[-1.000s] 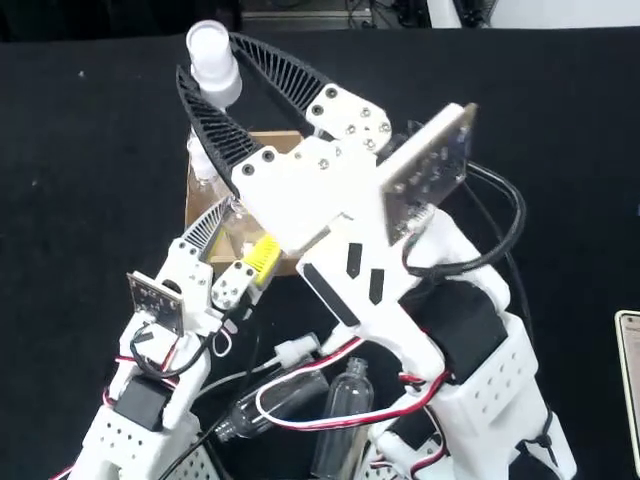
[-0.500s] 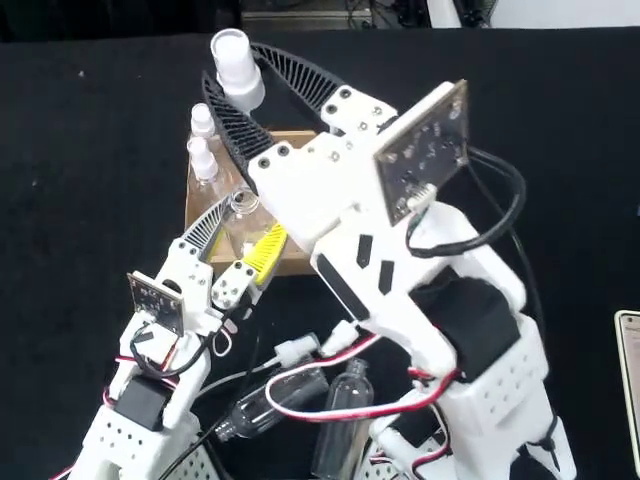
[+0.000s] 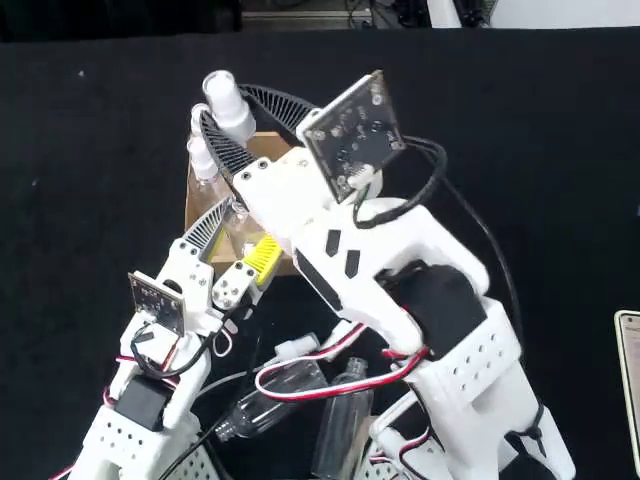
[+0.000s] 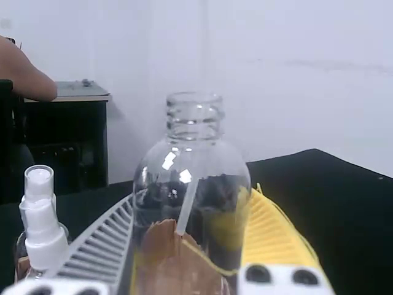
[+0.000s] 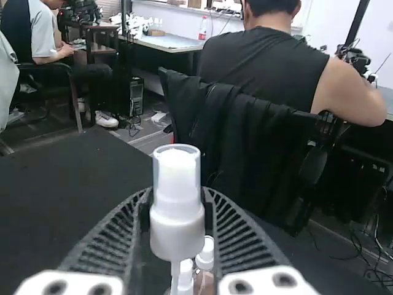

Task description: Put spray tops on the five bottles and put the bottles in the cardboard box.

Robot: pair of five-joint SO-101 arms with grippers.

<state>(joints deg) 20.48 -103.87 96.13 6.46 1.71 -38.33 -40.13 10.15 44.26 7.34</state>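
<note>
The spray top (image 3: 225,100) (image 5: 177,178) sat upright between the black ribbed fingers (image 5: 116,239) of your right gripper (image 3: 226,112) (image 5: 177,215), which were closed around its white collar and open no wider than that. Its thin dip tube (image 5: 182,276) hung down from it. From the high view it was raised off the table (image 3: 80,150) and appeared over the far end of the cardboard box (image 3: 270,142). How high it stood above the bottles could not be told. Your left gripper (image 3: 238,238) (image 4: 193,203) had the open bottle (image 3: 238,212) (image 4: 193,178) clamped upright at its body. One white finger (image 4: 92,252) and one yellow finger (image 4: 273,233) pressed against opposite sides, and the threaded neck was bare and uncovered. That bottle stood at the near edge of the box. Two capped bottles (image 3: 203,160) stood upright along the box's left wall, one behind the other, and the nearer of them showed beside the open bottle in the left wrist view (image 4: 40,221). Two more uncapped bottles (image 3: 275,392) lay on their sides on the table between the arm bases, close together, with the arms' wires running across them.
</note>
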